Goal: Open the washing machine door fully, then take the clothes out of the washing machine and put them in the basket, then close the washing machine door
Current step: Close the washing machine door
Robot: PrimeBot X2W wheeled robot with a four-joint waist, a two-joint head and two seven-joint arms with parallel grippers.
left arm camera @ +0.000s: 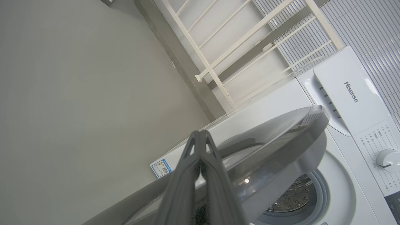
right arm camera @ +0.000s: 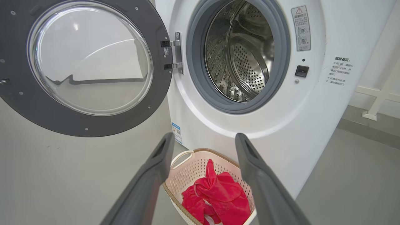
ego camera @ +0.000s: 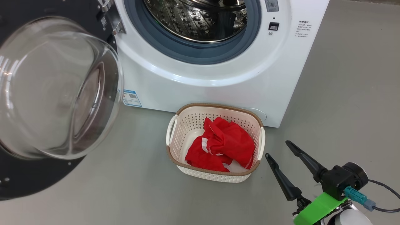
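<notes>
the washing machine stands white on the grey floor with its washing machine door swung wide to the robot's left, the clear glass bowl bulging out of the black rim. the steel drum shows bare perforated metal inside the grey gasket.

the clothes – a crumpled red heap with white trim – lie in the basket, which sits on the floor just in front of the machine's lower front panel, below the opening.

the right gripper hangs just right of the basket, its two dark fingers spread wide with nothing between them; in the right wrist view it frames the basket and the red heap.

the left gripper has its fingers pressed together, holding nothing. it lies close over the door's outer edge – whether it touches, i cannot tell.

writing: "hisense" in grey letters on the detergent drawer, beside a control knob ringed with print too small to read. a blue label sticker with a square code sits low on the front, near the hinge side. a warning sticker with a red triangle is right of the opening, above the dark latch socket. further right are lines of chinese text, too small to make out. a white railing stands behind the machine.
</notes>
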